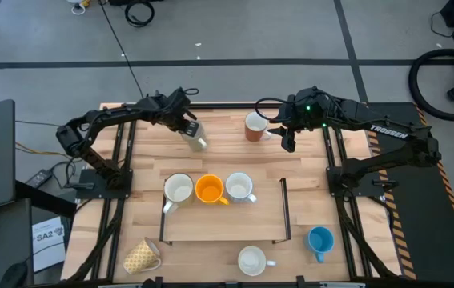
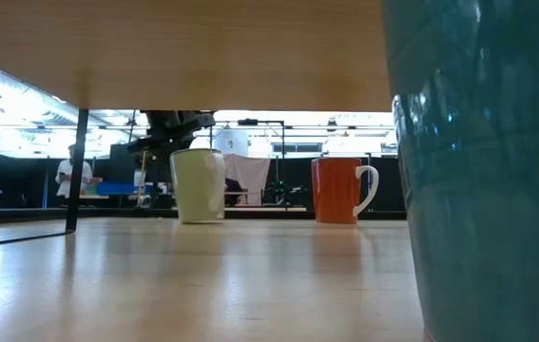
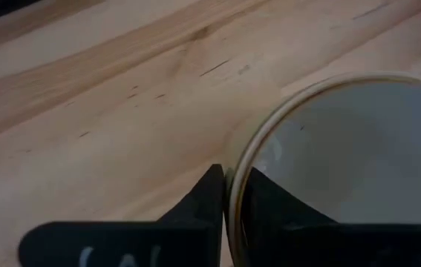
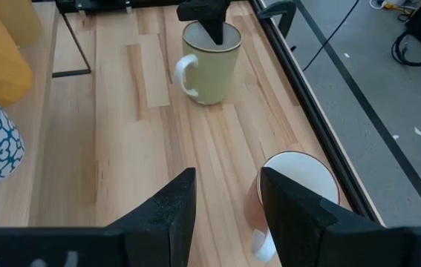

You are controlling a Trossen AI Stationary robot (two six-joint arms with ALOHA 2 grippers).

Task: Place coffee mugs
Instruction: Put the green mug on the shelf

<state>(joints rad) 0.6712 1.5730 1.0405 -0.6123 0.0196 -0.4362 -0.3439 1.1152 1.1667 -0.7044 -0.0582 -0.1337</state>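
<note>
We saw the left gripper (image 1: 192,133) closed on the rim of a pale cream ceramic mug (image 1: 198,141) standing near the far edge of the light wooden table (image 1: 210,232), one finger inside the rim and one outside. The right gripper (image 1: 288,142) hung with its jaws apart just beside a reddish-brown mug with a white inside (image 1: 255,126), holding nothing. A yellow mug (image 1: 178,190), an orange mug (image 1: 209,190) and a blue-and-white patterned mug (image 1: 239,187) stood in a row mid-table.

overhead looks down at a slant on the worktop (image 1: 227,232); low camera sits level, both catching the cream mug (image 1: 197,138).
</note>
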